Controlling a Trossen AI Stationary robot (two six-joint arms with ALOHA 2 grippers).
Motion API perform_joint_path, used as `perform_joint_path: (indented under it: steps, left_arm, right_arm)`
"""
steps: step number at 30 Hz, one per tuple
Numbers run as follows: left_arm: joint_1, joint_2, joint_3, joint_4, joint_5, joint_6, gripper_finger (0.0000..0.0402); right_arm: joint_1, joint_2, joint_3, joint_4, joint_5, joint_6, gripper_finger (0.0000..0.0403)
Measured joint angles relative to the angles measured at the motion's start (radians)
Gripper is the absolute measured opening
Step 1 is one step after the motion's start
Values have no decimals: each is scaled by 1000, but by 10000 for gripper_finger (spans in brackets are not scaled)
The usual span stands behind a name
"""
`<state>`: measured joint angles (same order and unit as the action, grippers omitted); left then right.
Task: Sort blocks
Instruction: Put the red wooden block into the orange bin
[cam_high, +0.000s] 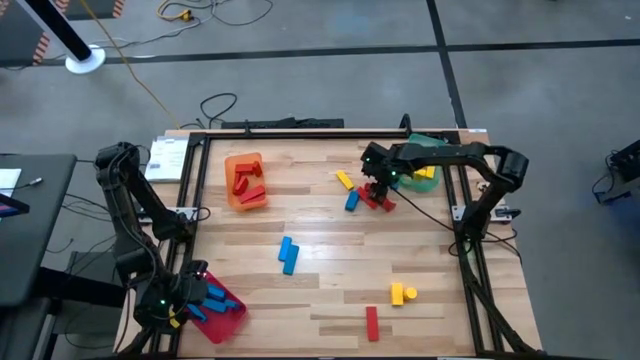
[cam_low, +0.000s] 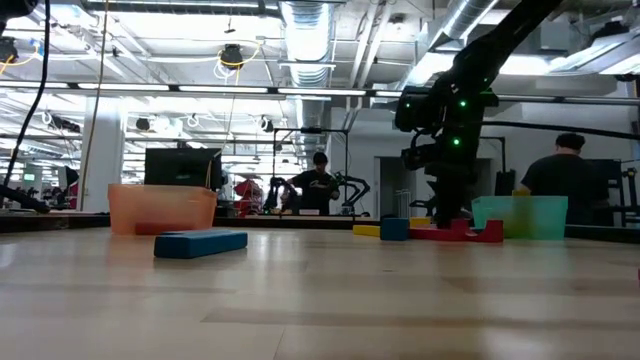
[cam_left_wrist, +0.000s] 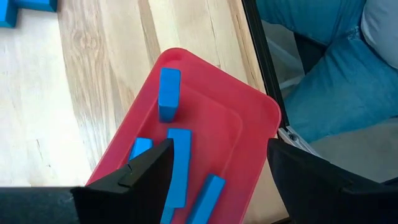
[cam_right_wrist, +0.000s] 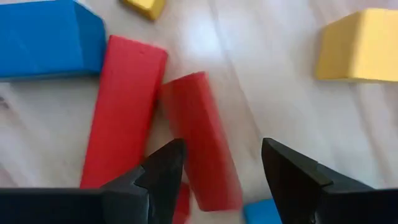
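Blocks (cam_high: 378, 198) in red, blue and yellow are bunched right under the right gripper (cam_right_wrist: 221, 165), fingers spread, nothing held. The green tray (cam_high: 432, 178) is crowded close behind. Left gripper (cam_left_wrist: 217, 165) is parked open over the red tray (cam_left_wrist: 249, 112), blue bars inside.

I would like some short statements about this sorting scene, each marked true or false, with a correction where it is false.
1. The red tray holds blue blocks. True.
2. The left gripper is shut on a blue block. False: it is open and empty above the red tray.
3. The right gripper is open over red blocks. True.
4. The orange tray holds yellow blocks. False: it holds red ones.
5. Two blue blocks lie mid-table. True.
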<state>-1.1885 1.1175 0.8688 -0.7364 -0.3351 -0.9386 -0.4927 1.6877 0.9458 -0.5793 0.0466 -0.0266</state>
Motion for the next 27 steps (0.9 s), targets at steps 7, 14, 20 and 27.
perform_joint_path:
  steps: [7,14,20,27]
  left_arm:
    - [0,0,0,1,0,-5,252]
    - [0,0,0,1,-3,-4,252]
    - [0,0,0,1,-3,-5,252]
    - [0,0,0,-31,-5,-20,252]
  right_arm:
    - [21,4,-4,-3,-26,7,227]
    - [27,5,-5,8,-19,27,215]
    - [26,4,-5,12,-17,61,167]
    - [28,4,-4,10,-17,83,89]
